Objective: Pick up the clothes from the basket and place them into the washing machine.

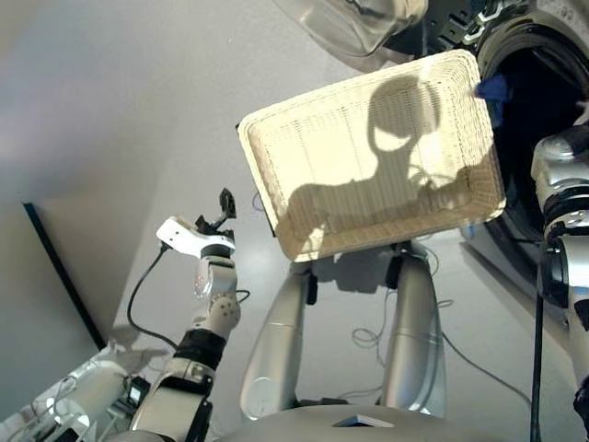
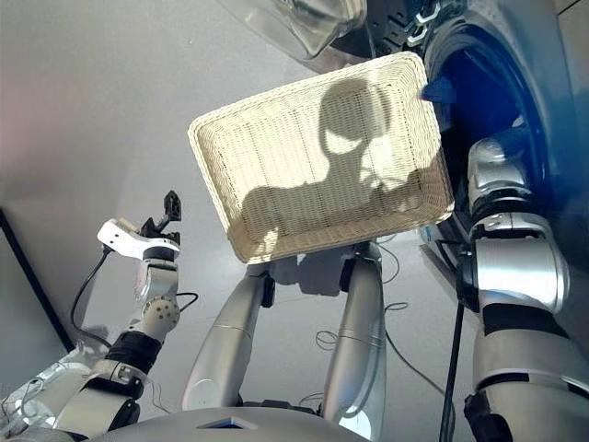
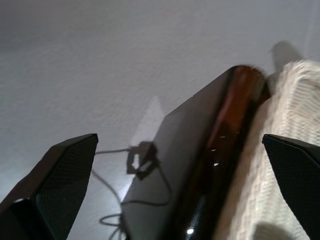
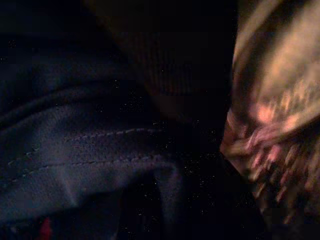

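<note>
The left tool (image 1: 221, 214) is held open and empty beside the near left corner of the basket (image 1: 276, 207), its two black fingers (image 3: 60, 180) spread wide with nothing between them. The right tool is reached into the drum of the washing machine (image 2: 515, 92) and is hidden from the head views; whether it is open or closed cannot be told.

The basket appears bare of clothes. A piece of navy blue garment (image 1: 492, 89) is seen at the drum opening, just beyond the far right corner of the basket, and dark blue stitched cloth (image 4: 90, 150) fills the right wrist view, with a small patch of red at its edge.

Several risks can be judged from here. If cloth is caught on the right tool, it could be dragged back out when the arm is withdrawn. The blue piece at the opening could slip out or be trapped when the glass door (image 1: 359, 23) is shut. The basket, set close against the opening, could be knocked by the retreating right arm (image 2: 506, 267).
</note>
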{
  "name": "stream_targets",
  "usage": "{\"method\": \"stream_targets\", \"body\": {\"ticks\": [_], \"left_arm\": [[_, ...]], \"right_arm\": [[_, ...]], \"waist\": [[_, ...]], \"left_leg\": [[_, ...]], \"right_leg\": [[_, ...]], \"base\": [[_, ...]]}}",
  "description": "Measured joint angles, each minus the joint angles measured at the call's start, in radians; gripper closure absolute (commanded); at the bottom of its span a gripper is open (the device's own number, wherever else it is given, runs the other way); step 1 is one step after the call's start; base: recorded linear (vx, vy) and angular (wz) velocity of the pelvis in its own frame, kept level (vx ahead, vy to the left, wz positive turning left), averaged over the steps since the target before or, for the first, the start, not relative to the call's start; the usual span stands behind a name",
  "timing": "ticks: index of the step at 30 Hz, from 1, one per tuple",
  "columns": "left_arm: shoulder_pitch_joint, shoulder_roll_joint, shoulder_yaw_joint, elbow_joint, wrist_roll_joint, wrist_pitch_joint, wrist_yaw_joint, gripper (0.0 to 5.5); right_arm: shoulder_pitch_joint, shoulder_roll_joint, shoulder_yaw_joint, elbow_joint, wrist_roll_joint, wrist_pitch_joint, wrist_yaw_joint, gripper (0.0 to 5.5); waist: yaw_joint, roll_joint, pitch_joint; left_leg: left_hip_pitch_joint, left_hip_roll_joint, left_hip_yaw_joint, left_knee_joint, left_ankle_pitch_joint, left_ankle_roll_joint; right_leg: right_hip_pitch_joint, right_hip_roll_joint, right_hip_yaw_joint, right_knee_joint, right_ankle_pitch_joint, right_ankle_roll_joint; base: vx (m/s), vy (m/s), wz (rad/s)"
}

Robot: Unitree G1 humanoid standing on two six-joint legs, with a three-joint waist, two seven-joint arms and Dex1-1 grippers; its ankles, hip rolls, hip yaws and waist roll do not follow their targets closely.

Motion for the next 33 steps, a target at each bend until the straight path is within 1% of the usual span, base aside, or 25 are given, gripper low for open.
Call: {"method": "stream_targets", "body": {"ticks": [1,2,3,4,5,6,7,8,9,11,13,14,17,20,21,22,23,24,26,27,29,30,31,32,33], "left_arm": [[0.001,0.000,-0.007,0.000,0.000,0.000,0.000,0.00],[0.000,-0.001,-0.015,-0.001,0.000,0.000,-0.001,0.00],[-0.002,-0.002,-0.024,-0.003,0.000,0.000,-0.002,0.00],[-0.001,0.000,-0.039,-0.007,-0.001,-0.001,-0.002,0.00],[0.000,0.001,-0.048,-0.010,-0.001,-0.001,-0.003,0.00],[0.002,0.004,-0.058,-0.023,-0.002,-0.001,-0.003,0.00],[0.005,0.005,-0.060,-0.031,-0.003,-0.002,-0.004,0.00],[0.008,0.009,-0.064,-0.044,-0.003,-0.002,-0.004,0.00],[0.008,0.017,-0.072,-0.046,-0.002,-0.002,-0.005,0.00],[0.012,0.018,-0.073,-0.046,-0.004,-0.002,-0.004,0.00],[0.014,0.018,-0.073,-0.046,-0.018,-0.002,-0.005,0.00],[0.013,0.019,-0.070,-0.047,-0.020,-0.002,-0.006,0.00],[0.011,0.019,-0.055,-0.047,-0.021,-0.002,-0.017,0.00],[0.008,0.020,-0.042,-0.043,-0.030,-0.002,-0.037,0.00],[0.005,0.016,-0.041,-0.036,-0.041,-0.001,-0.047,0.00],[0.006,0.014,-0.038,-0.026,-0.044,0.001,-0.049,0.00],[0.006,0.012,-0.037,-0.014,-0.051,0.005,-0.052,0.00],[0.007,0.007,-0.034,0.005,-0.061,0.007,-0.064,0.00],[0.014,-0.003,-0.022,0.042,-0.064,0.011,-0.080,0.00],[0.017,-0.005,-0.013,0.059,-0.062,0.011,-0.088,0.00],[0.016,-0.008,0.001,0.113,-0.058,0.019,-0.093,0.00],[0.014,-0.008,0.007,0.141,-0.048,0.027,-0.098,0.00],[0.015,-0.009,0.013,0.162,-0.036,0.031,-0.101,0.00],[0.015,-0.009,0.019,0.186,-0.014,0.031,-0.101,0.00],[0.005,-0.009,0.023,0.220,0.025,0.032,-0.100,0.00]], "right_arm": [[0.003,0.015,-0.025,-0.022,0.030,-0.030,-0.002,5.50],[0.003,0.025,-0.036,-0.028,0.059,-0.057,-0.002,5.50],[0.004,0.029,-0.045,-0.026,0.082,-0.064,-0.003,5.50],[0.000,0.032,-0.051,-0.026,0.119,-0.081,-0.004,5.50],[-0.005,0.034,-0.052,-0.021,0.134,-0.095,-0.003,5.50],[-0.016,0.041,-0.051,-0.002,0.159,-0.111,0.003,4.51],[-0.026,0.051,-0.049,0.018,0.194,-0.122,0.014,0.00],[-0.039,0.059,-0.035,0.039,0.217,-0.126,0.033,0.00],[-0.042,0.062,-0.022,0.044,0.244,-0.128,0.063,0.00],[-0.043,0.064,0.026,0.046,0.291,-0.134,0.144,0.00],[-0.043,0.071,0.036,0.045,0.315,-0.149,0.191,0.00],[-0.042,0.072,0.048,0.045,0.315,-0.151,0.213,0.00],[-0.027,0.076,0.093,0.034,0.314,-0.150,0.296,0.00],[0.010,0.096,0.123,0.019,0.315,-0.151,0.387,0.00],[0.040,0.109,0.135,0.006,0.316,-0.154,0.428,0.00],[0.065,0.121,0.141,0.004,0.316,-0.158,0.455,0.00],[0.093,0.142,0.150,0.003,0.323,-0.160,0.482,0.00],[0.132,0.169,0.164,0.001,0.331,-0.161,0.525,0.00],[0.203,0.222,0.184,0.002,0.344,-0.159,0.583,0.00],[0.224,0.243,0.188,0.001,0.346,-0.160,0.608,0.00],[0.256,0.278,0.214,-0.002,0.345,-0.159,0.643,0.00],[0.281,0.295,0.218,-0.013,0.345,-0.160,0.664,0.00],[0.299,0.308,0.219,-0.014,0.345,-0.159,0.677,0.00],[0.315,0.318,0.224,-0.020,0.344,-0.159,0.685,0.00],[0.333,0.322,0.223,-0.040,0.344,-0.160,0.698,0.00]], "waist": [[-0.003,0.005,0.003],[-0.003,0.016,0.008],[-0.001,0.025,0.011],[-0.001,0.040,0.019],[-0.002,0.052,0.025],[-0.003,0.060,0.028],[-0.003,0.064,0.027],[-0.001,0.064,0.027],[0.001,0.064,0.027],[0.003,0.065,0.027],[0.000,0.066,0.027],[0.000,0.066,0.027],[0.001,0.066,0.027],[-0.001,0.065,0.027],[-0.002,0.065,0.028],[-0.001,0.065,0.028],[-0.003,0.064,0.028],[-0.005,0.060,0.031],[-0.006,0.051,0.029],[-0.007,0.041,0.028],[-0.012,0.034,0.025],[-0.016,0.022,0.020],[-0.018,0.010,0.014],[-0.020,0.000,0.009],[-0.030,-0.009,0.005]], "left_leg": [[-0.016,-0.002,0.008,0.033,-0.017,0.005],[-0.030,-0.008,0.010,0.068,-0.031,0.005],[-0.040,-0.007,0.011,0.092,-0.046,0.010],[-0.050,-0.011,0.011,0.124,-0.056,0.006],[-0.059,-0.012,0.010,0.148,-0.067,0.010],[-0.069,-0.013,0.011,0.168,-0.078,0.011],[-0.084,-0.014,0.011,0.187,-0.084,0.007],[-0.091,-0.014,0.009,0.194,-0.089,0.002],[-0.098,-0.014,0.008,0.200,-0.089,-0.001],[-0.104,-0.013,0.006,0.213,-0.087,0.000],[-0.106,-0.012,0.006,0.225,-0.090,-0.002],[-0.109,-0.013,0.005,0.235,-0.092,-0.005],[-0.112,-0.011,0.003,0.263,-0.102,-0.003],[-0.106,-0.008,-0.009,0.288,-0.113,-0.002],[-0.098,-0.007,-0.017,0.291,-0.113,-0.002],[-0.086,-0.006,-0.024,0.288,-0.114,-0.001],[-0.069,-0.003,-0.032,0.280,-0.115,-0.004],[-0.040,0.001,-0.038,0.263,-0.112,-0.008],[0.019,0.008,-0.050,0.204,-0.107,-0.010],[0.044,0.010,-0.050,0.171,-0.102,-0.012],[0.087,0.026,-0.050,0.114,-0.075,-0.012],[0.110,0.028,-0.052,0.088,-0.065,-0.013],[0.128,0.030,-0.052,0.072,-0.058,-0.013],[0.142,0.029,-0.050,0.061,-0.045,-0.011],[0.156,0.033,-0.051,0.049,-0.041,-0.010]], "right_leg": [[-0.014,0.000,0.011,0.019,-0.006,0.002],[-0.021,0.000,0.016,0.037,-0.011,0.005],[-0.030,-0.001,0.024,0.056,-0.021,0.008],[-0.033,-0.004,0.029,0.075,-0.027,0.011],[-0.037,-0.006,0.031,0.091,-0.036,0.014],[-0.046,-0.007,0.032,0.110,-0.045,0.016],[-0.060,-0.008,0.037,0.125,-0.050,0.014],[-0.068,-0.005,0.036,0.134,-0.055,0.009],[-0.076,-0.008,0.045,0.139,-0.055,0.008],[-0.083,-0.005,0.046,0.145,-0.054,0.007],[-0.083,-0.003,0.045,0.152,-0.054,0.007],[-0.083,-0.003,0.040,0.156,-0.055,0.007],[-0.075,0.000,0.037,0.164,-0.055,0.008],[-0.051,0.001,0.024,0.170,-0.057,0.010],[-0.036,0.005,0.018,0.170,-0.057,0.009],[-0.019,0.004,0.011,0.163,-0.057,0.009],[0.003,0.004,0.003,0.152,-0.056,0.008],[0.036,0.005,-0.004,0.134,-0.058,0.004],[0.097,0.008,-0.018,0.082,-0.056,0.007],[0.117,0.008,-0.026,0.058,-0.053,0.008],[0.164,0.011,-0.045,0.006,-0.034,0.011],[0.184,0.011,-0.057,-0.014,-0.027,0.007],[0.200,0.011,-0.060,-0.026,-0.021,0.006],[0.214,0.013,-0.068,-0.034,-0.013,-0.001],[0.228,0.013,-0.072,-0.044,-0.011,-0.003]], "base": [[0.000,0.000,0.000],[0.000,0.000,0.000],[-0.031,0.054,-0.016],[-0.032,0.058,0.004],[0.000,0.000,0.000],[0.066,0.018,0.038],[0.069,0.009,0.048],[0.069,0.004,0.039],[0.000,0.000,0.000],[0.000,0.000,0.000],[0.000,0.000,0.000],[0.000,0.000,0.000],[0.000,0.000,0.000],[0.000,0.000,0.000],[0.000,0.000,0.000],[0.000,0.000,0.000],[0.000,0.000,0.000],[0.000,0.000,0.000],[0.000,0.000,0.000],[0.000,0.000,0.000],[0.000,0.000,0.000],[0.000,0.000,0.000],[-0.072,0.014,-0.058],[-0.072,0.004,-0.043],[-0.065,0.007,0.010]]}}
